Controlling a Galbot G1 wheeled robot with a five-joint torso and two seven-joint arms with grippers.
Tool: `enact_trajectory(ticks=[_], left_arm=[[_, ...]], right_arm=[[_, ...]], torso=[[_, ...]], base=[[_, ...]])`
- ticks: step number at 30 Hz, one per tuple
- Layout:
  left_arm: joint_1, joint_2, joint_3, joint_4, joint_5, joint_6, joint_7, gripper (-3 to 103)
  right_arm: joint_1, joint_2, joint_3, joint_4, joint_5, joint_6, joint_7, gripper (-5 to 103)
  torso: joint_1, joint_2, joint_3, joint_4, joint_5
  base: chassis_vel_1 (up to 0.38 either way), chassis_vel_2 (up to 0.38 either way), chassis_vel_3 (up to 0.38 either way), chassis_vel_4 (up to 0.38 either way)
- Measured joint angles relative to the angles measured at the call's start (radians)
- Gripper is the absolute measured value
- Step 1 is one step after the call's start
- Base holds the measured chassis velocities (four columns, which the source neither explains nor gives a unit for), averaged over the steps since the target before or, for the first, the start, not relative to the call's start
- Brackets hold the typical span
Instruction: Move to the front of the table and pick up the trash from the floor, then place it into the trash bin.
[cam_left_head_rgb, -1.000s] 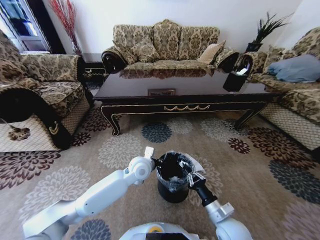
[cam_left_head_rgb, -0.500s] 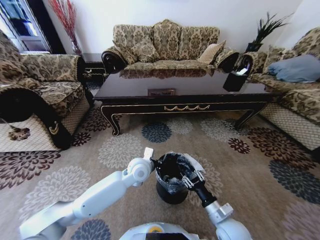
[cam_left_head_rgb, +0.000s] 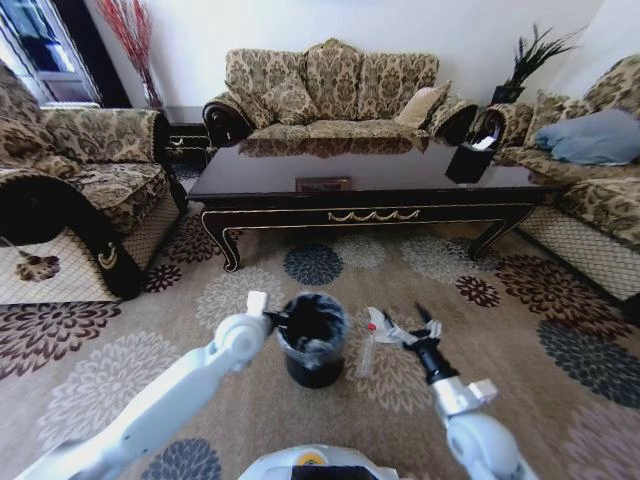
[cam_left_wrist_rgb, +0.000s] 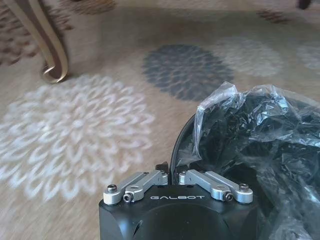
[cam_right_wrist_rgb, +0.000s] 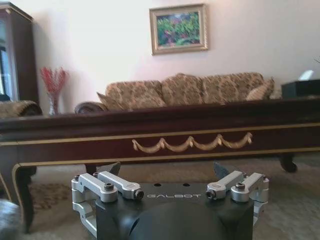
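The black trash bin (cam_left_head_rgb: 313, 345) with its bag liner (cam_left_wrist_rgb: 260, 130) stands on the flowered floor (cam_left_head_rgb: 520, 340), in front of the long dark table (cam_left_head_rgb: 370, 215). My left gripper (cam_left_head_rgb: 278, 322) is shut on the bin's left rim (cam_left_wrist_rgb: 172, 172). My right gripper (cam_left_head_rgb: 396, 318) hovers just right of the bin, open, with nothing between its fingers (cam_right_wrist_rgb: 112, 169). It faces the table's gold-trimmed apron (cam_right_wrist_rgb: 190, 142). A pale upright blur (cam_left_head_rgb: 364, 355) lies between the bin and the right gripper; I cannot tell whether it is trash.
Patterned sofas stand on the left (cam_left_head_rgb: 80, 190), behind the table (cam_left_head_rgb: 330, 90) and on the right (cam_left_head_rgb: 590, 170). A black tissue holder (cam_left_head_rgb: 470, 155) sits on the table's right end. Open carpet lies to the left of the bin.
My right gripper has swung from over the bin's mouth to its right and opened. The bin, held by my left gripper, has shifted left and slightly away.
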Motion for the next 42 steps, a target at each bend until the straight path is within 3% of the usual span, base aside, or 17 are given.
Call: enact_trajectory(ticks=[7,16,25,29,42], left_arm=[[0.14,0.016,-0.135,-0.035,0.076,0.0,0.035,4],[0.274,0.024,-0.27,-0.095,0.098,0.0,0.059,4],[0.355,0.006,-0.308,-0.148,0.126,0.001,0.054,4],[0.344,-0.004,-0.288,-0.148,0.142,-0.01,0.057,4],[0.333,-0.003,-0.276,-0.143,0.156,-0.014,0.068,4]], right_arm=[[0.071,-0.049,-0.026,-0.256,0.01,0.031,-0.014,100],[0.287,-0.013,-0.137,-0.612,-0.002,0.038,-0.015,100],[0.491,0.014,-0.207,-0.939,-0.018,0.07,-0.038,100],[0.584,0.051,-0.226,-1.111,-0.092,0.116,-0.055,100],[0.658,0.072,-0.212,-1.245,-0.111,0.129,-0.063,100]], torso=[[0.0,0.0,0.0,-0.0008,0.0006],[0.0,0.0,0.0,-0.0001,0.0006],[0.0,0.0,0.0,0.0001,0.0001],[0.0,0.0,0.0,-0.0006,0.0005],[0.0,0.0,0.0,-0.0003,0.0004]], base=[[0.0,0.0,0.0,0.0],[0.0,0.0,0.0,0.0],[0.0,0.0,0.0,0.0],[0.0,0.0,0.0,0.0],[0.0,0.0,0.0,0.0]])
